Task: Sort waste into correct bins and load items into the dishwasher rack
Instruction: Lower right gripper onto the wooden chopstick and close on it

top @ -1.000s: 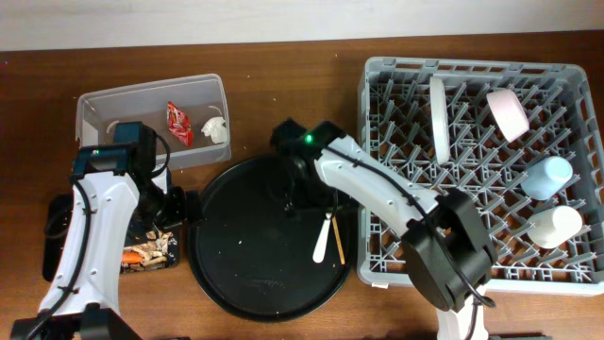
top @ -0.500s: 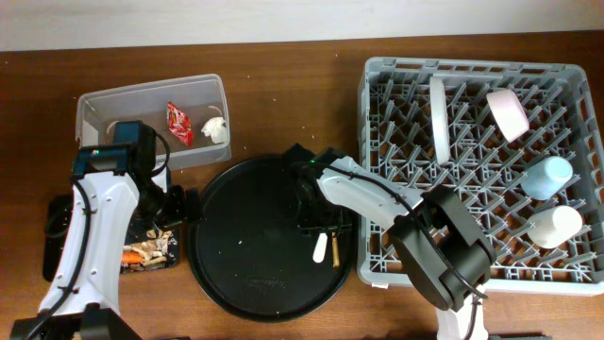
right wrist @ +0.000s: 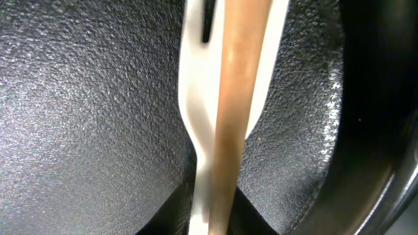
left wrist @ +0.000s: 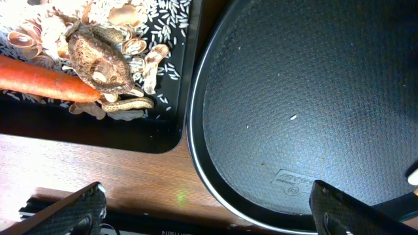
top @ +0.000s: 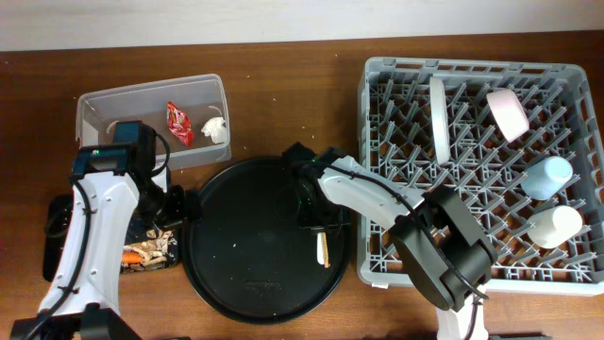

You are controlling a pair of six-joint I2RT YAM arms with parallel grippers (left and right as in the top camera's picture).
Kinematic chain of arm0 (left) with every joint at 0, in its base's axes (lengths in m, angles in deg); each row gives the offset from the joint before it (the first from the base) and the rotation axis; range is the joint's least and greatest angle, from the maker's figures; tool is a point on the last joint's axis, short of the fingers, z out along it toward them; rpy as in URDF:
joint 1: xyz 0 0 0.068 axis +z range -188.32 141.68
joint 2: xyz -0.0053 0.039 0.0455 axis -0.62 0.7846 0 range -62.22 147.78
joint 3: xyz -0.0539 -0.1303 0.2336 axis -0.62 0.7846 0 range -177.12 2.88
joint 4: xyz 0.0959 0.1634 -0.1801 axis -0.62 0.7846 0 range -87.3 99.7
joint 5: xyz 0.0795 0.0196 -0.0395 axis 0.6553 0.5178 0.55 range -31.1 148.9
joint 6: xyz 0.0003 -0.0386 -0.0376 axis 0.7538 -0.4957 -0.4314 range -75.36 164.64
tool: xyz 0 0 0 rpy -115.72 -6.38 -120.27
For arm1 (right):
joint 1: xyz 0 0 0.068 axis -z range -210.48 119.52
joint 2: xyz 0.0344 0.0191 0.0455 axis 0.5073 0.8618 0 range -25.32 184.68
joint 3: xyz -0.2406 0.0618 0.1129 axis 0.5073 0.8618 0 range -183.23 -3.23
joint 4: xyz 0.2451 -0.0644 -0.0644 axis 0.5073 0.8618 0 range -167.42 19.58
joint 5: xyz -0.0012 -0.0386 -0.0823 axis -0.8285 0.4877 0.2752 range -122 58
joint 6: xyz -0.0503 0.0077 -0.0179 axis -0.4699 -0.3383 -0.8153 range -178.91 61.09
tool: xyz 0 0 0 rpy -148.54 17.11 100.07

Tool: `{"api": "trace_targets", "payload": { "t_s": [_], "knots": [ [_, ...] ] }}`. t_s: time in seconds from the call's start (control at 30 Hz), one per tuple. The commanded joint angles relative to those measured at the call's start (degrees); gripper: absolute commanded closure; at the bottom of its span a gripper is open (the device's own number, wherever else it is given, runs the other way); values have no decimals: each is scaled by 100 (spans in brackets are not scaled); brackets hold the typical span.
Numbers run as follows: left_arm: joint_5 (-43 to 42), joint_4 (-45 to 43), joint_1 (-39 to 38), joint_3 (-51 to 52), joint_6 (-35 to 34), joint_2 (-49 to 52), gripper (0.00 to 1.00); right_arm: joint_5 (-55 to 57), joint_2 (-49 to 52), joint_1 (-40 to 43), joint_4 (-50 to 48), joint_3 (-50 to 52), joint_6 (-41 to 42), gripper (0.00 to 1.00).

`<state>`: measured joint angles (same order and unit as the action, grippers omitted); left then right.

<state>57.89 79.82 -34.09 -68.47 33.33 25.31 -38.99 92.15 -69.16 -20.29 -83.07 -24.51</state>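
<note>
The right gripper (top: 317,225) has dropped at the large round black tray's (top: 236,255) 3 o'clock — now opening at the white plastic fork (right wrist: 196,98) and thin wooden chopstick (right wrist: 238,98), not yet holding them. The left gripper (left wrist: 209,209) hangs spread, empty.

fork (top: 321,250) on round tray (top: 241,264), rack (top: 472,68) right, tub (top: 142,97) left

Plain dark brown wooden table (top: 283,104), a few pale specks scattered on it. A pale cream strip (top: 189,19) runs along the far edge. Soft, even lighting.
</note>
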Motion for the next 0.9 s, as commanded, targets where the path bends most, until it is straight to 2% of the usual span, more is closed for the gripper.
{"api": "trace_targets", "payload": {
  "t_s": [0.0,0.03,0.1,0.77,0.87],
  "knots": [
    [39,-13,-7,11,111,-24,1,20,-203,-26,-35,76,-7,68],
    [39,-13,-7,11,111,-22,1,116,-205,-24,-39,76,-4,64],
    [39,-13,-7,11,111,-22,1,232,-205,15,-59,59,-7,63],
    [39,-22,-7,11,109,-24,1,776,-205,205,-177,-251,-118,67],
    [39,-28,-7,11,109,-22,1,815,-203,205,-374,-251,-365,66]
  ]
}}
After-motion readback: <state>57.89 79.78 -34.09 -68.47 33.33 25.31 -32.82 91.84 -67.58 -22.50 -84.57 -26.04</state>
